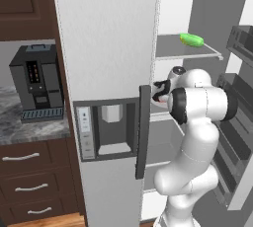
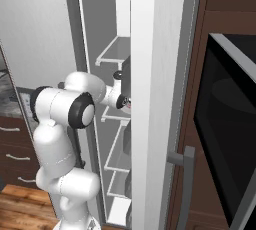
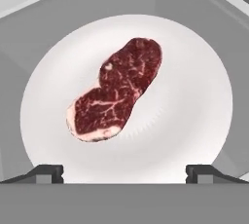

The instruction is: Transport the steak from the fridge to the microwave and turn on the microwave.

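The steak [image 3: 115, 93], dark red with a pale fatty edge, lies flat on a white plate [image 3: 194, 96] on a grey shelf inside the fridge [image 1: 104, 38]. My gripper [image 3: 125, 173] hovers just short of the plate, open. Its two dark fingertips [image 3: 48, 172] stand wide apart with nothing between them. The steak sits ahead of the gap, untouched. From the base views, my arm reaches into the open fridge at mid height. The microwave [image 2: 227, 124], black with a dark glass door, is built into the brown cabinet to the fridge's right.
A green oblong vegetable [image 1: 191, 39] lies on the shelf above. The open fridge door [image 2: 150, 99] with its door racks [image 1: 237, 122] flanks my arm closely. A black coffee machine [image 1: 37, 80] stands on the stone counter at left, above drawers.
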Robot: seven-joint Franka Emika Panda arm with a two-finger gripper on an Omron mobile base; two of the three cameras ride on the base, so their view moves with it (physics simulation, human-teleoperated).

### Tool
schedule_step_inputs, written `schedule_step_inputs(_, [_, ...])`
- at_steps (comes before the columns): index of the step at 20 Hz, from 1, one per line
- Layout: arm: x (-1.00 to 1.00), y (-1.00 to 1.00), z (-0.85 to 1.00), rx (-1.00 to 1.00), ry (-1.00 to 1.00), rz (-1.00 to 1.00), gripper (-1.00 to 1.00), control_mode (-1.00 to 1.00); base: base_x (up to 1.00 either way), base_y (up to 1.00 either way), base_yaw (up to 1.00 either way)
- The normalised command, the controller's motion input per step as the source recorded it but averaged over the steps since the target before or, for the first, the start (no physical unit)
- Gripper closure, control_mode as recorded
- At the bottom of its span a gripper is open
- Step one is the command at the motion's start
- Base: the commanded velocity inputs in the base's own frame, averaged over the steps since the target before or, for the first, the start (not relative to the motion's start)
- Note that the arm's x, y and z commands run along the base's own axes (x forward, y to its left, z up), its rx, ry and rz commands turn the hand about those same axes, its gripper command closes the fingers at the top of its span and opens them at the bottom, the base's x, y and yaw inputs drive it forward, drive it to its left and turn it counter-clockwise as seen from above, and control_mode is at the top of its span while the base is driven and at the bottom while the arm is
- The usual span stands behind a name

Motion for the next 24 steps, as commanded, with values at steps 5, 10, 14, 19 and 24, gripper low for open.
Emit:
schedule_step_inputs(5, [0.26, -0.08, -0.07, 0.01, 0.00, 0.00, -1.00, -1.00, 0.00, 0.00, 0.00])
schedule_step_inputs(10, [0.23, -0.11, -0.06, 0.01, 0.00, 0.01, -1.00, -1.00, 0.00, 0.00, 0.00])
schedule_step_inputs(14, [0.25, -0.02, -0.07, 0.00, 0.00, 0.00, -1.00, -1.00, 0.00, 0.00, 0.00])
schedule_step_inputs(19, [0.24, 0.00, -0.11, 0.00, 0.00, 0.00, -1.00, -1.00, 0.00, 0.00, 0.00])
schedule_step_inputs(24, [0.21, 0.00, -0.11, 0.00, 0.00, 0.00, -1.00, -1.00, 0.00, 0.00, 0.00])
